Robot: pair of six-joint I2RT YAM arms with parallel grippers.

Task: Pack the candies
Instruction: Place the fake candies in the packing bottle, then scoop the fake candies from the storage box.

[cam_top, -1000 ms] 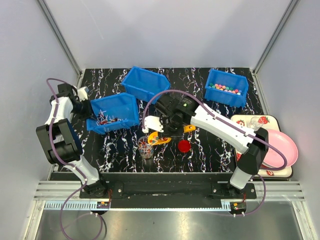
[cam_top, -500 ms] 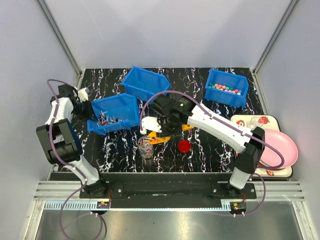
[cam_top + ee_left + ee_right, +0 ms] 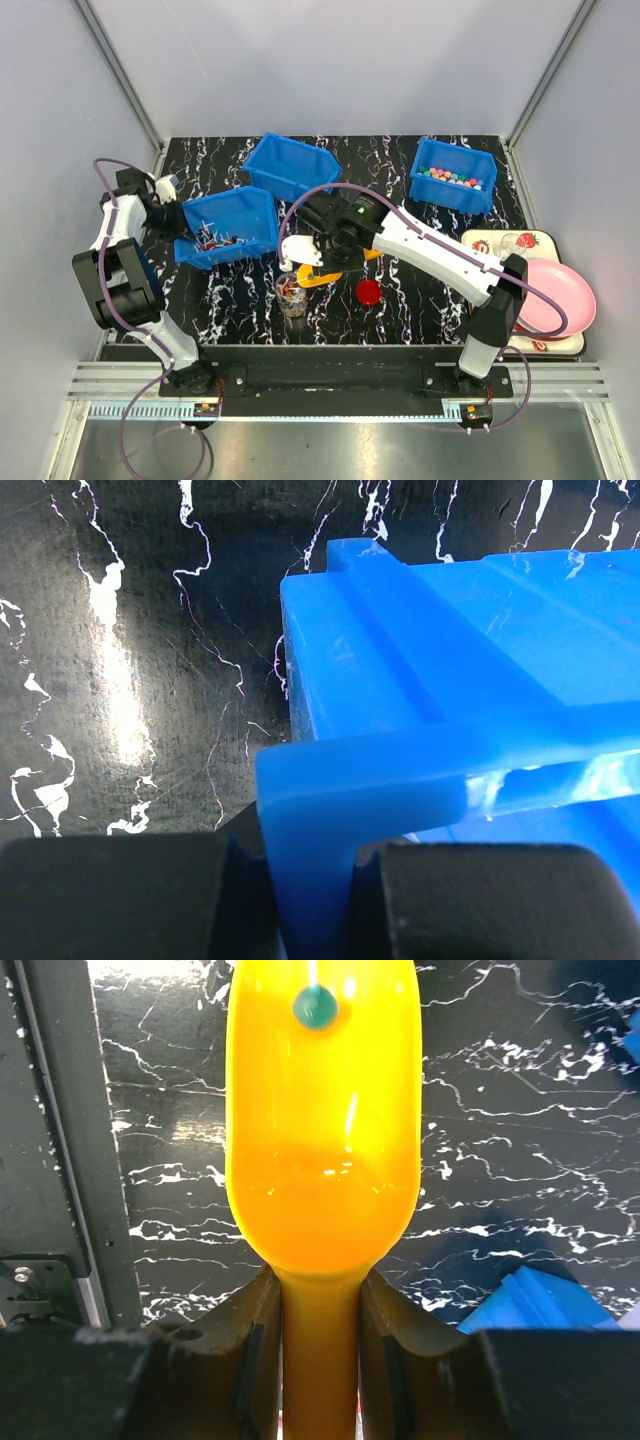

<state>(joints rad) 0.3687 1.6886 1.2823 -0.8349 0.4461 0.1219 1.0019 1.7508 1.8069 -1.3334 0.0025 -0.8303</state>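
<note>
Yellow, glossy plastic: right gripper [image 3: 318, 1330] pinching the scoop [image 3: 320, 1140] at its narrow neck, one round teal candy [image 3: 315, 1006] loose in the smooth bowl, close by the clear cup [image 3: 291, 296]. Any tilt off-line and that bead likely skates off, missing the small mouth. Further out, left gripper [image 3: 310, 900] clamped on the hard, thin rim of the blue bin [image 3: 450, 680], red-and-white candies [image 3: 215, 240] heaped inside; slick wall, could slip.
</note>
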